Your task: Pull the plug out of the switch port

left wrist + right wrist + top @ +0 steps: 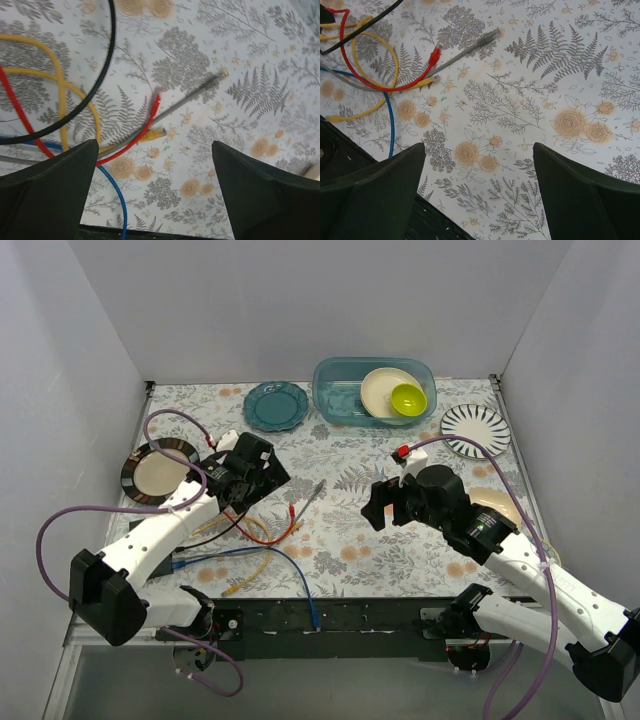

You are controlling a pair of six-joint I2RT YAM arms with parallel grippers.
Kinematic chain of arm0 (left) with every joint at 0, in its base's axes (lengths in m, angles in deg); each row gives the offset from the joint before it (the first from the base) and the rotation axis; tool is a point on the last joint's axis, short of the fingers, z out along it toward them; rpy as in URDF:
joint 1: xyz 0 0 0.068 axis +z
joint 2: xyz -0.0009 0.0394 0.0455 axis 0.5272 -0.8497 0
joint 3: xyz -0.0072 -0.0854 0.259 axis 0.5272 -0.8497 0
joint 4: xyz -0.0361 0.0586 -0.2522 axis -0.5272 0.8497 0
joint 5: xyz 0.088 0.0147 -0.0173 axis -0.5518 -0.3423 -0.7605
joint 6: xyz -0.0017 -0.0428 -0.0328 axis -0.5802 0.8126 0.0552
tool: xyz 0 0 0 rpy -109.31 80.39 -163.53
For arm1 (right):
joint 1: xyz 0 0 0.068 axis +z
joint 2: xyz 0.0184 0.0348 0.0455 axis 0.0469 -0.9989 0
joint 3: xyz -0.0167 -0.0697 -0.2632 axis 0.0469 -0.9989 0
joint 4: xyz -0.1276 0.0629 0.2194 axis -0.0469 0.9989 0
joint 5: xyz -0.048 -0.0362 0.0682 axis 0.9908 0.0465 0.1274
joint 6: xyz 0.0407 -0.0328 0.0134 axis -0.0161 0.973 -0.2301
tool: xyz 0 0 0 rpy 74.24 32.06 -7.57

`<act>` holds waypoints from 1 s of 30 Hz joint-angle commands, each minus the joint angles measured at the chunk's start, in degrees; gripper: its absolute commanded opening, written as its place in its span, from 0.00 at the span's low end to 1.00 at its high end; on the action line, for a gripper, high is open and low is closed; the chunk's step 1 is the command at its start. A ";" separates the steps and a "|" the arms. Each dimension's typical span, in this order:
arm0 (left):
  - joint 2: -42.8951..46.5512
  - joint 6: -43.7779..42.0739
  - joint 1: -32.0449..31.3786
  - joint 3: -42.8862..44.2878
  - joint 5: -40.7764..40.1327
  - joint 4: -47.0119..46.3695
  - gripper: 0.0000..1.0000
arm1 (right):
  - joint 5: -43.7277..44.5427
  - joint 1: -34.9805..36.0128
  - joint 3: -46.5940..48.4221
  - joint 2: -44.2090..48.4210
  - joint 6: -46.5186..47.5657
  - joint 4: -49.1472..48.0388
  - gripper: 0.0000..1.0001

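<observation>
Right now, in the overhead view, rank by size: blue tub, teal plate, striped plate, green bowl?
1. blue tub
2. teal plate and striped plate: they look about alike, so not ranked apart
3. green bowl

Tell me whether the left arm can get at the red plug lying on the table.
Probably yes: the left gripper is open above the table, and the red plug lies uncovered just ahead of its fingertips. The grey cable and yellow plug crowd it, though.

A tub (330,406) is set at the far edge of the table (400,550), a bowl (408,398) held in it, a plate (276,406) placed to its left and another plate (475,430) to its right; cables (262,540) are strewn front-left.
</observation>
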 commanded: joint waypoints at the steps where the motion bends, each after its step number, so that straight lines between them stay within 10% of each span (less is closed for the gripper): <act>1: 2.10 7.61 2.70 4.86 -13.26 11.77 0.98 | -0.72 0.17 -0.59 0.89 0.53 -2.55 0.96; 6: 4.57 8.14 21.23 6.44 -13.79 17.50 0.98 | -0.89 0.17 -0.76 0.63 0.01 -2.38 0.96; 30: -3.87 37.83 45.25 -3.22 -24.16 24.35 0.91 | -8.45 5.62 -1.64 -4.90 -6.15 0.35 0.94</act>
